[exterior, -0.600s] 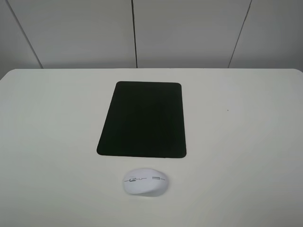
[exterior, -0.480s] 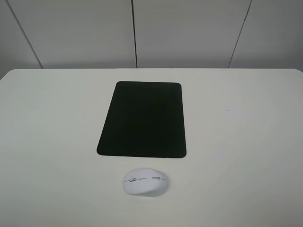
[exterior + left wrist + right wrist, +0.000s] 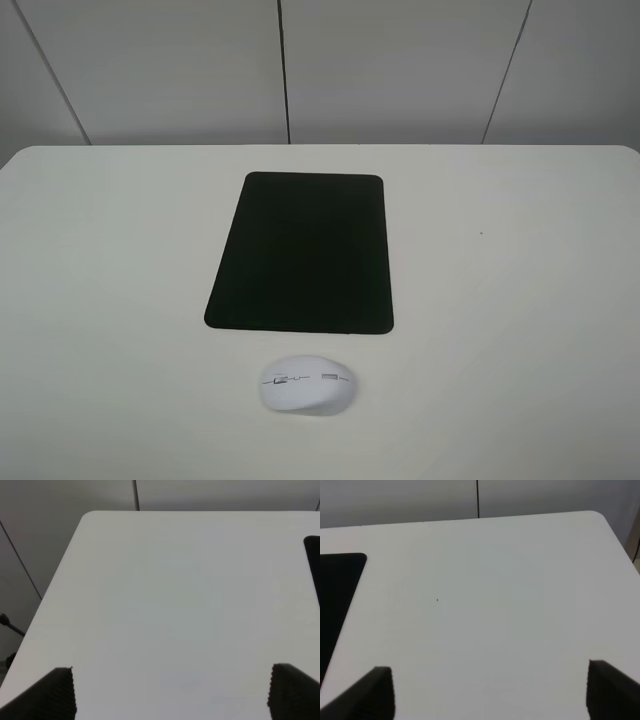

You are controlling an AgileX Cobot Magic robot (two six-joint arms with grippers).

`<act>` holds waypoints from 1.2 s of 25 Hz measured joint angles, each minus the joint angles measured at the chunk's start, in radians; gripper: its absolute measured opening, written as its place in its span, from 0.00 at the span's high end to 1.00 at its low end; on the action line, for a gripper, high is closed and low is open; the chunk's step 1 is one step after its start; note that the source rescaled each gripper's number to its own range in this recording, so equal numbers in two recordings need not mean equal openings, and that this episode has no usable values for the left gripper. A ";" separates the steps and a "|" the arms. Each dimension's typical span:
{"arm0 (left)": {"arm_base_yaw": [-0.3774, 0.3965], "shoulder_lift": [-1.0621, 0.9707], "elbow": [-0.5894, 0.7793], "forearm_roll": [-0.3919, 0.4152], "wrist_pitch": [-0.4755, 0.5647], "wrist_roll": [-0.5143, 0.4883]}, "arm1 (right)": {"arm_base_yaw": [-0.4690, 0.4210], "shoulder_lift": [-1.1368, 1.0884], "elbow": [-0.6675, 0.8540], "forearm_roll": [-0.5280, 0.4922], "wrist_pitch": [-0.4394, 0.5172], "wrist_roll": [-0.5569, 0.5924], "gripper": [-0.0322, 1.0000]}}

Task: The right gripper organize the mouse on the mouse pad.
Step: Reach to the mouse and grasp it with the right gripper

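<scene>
The white mouse [image 3: 306, 384] lies sideways on the white table [image 3: 520, 320], just in front of the near edge of the black mouse pad [image 3: 303, 252], not touching it. The pad lies flat at the table's middle. Neither arm shows in the exterior high view. In the right wrist view my right gripper [image 3: 490, 692] is open and empty over bare table, with the pad's edge [image 3: 337, 590] off to one side; the mouse is out of that view. In the left wrist view my left gripper [image 3: 172, 692] is open and empty, with a corner of the pad [image 3: 314, 562] at the frame's edge.
The table's far edge meets a grey panelled wall [image 3: 400, 70]. A small dark speck [image 3: 481, 234] marks the table right of the pad. The table's left edge [image 3: 60, 575] and right far corner [image 3: 605, 522] show in the wrist views.
</scene>
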 joint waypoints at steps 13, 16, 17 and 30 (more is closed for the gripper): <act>0.000 0.000 0.000 0.000 0.000 0.000 | 0.000 0.000 0.000 0.000 0.000 0.000 0.30; 0.000 0.000 0.000 0.000 0.000 0.000 | 0.000 0.000 0.000 0.000 0.000 0.000 0.30; 0.000 0.000 0.000 0.000 0.000 0.000 | 0.000 0.000 0.000 0.000 0.000 0.000 0.30; 0.000 0.000 0.000 0.000 0.000 0.000 | 0.000 0.000 0.000 0.000 0.000 0.000 0.30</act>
